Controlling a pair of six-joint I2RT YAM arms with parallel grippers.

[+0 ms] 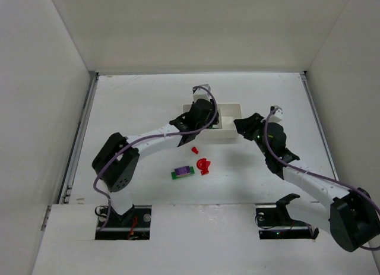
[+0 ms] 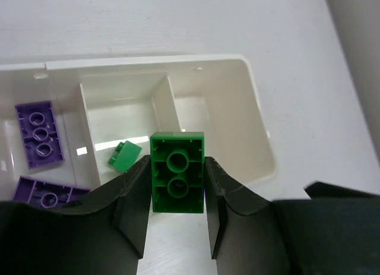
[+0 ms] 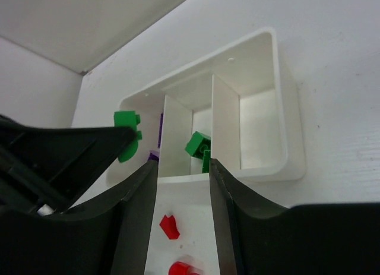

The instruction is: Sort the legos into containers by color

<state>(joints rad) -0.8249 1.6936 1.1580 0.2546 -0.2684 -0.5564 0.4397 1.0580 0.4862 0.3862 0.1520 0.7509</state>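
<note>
Obs., largest first.

The white table [image 1: 136, 103] carries one white tray [image 1: 228, 134], with both tools at it.

Tray [image 2: 142, 62]: three rectangular compartments. Seen from the left tool [image 2: 177, 162], the compartment off to its left holds two purple plates [image 2: 38, 135], lying flat with their round sockets up. The middle compartment, just ahead and slightly left, holds two small green bricks [image 2: 126, 156], one tilted against the near wall. The third lies ahead to the right.

The left tool is clamped on a green brick [image 2: 178, 180], a rectangular piece with two round sockets facing the wrist camera. We see it hanging over the tray's near rim, about in line with the divider [image 2: 165, 103] between the middle and right compartments.

Right tool [image 3: 181, 192]: jaws part-way apart, nothing between them. The tray's near wall sits just ahead of its tips; we cannot tell whether they touch it.

On the table, below the right tool and just short of the tray, lie red pieces [image 3: 169, 226]. A purple-and-green stack [image 1: 183, 171] sits well back from both tools.
</note>
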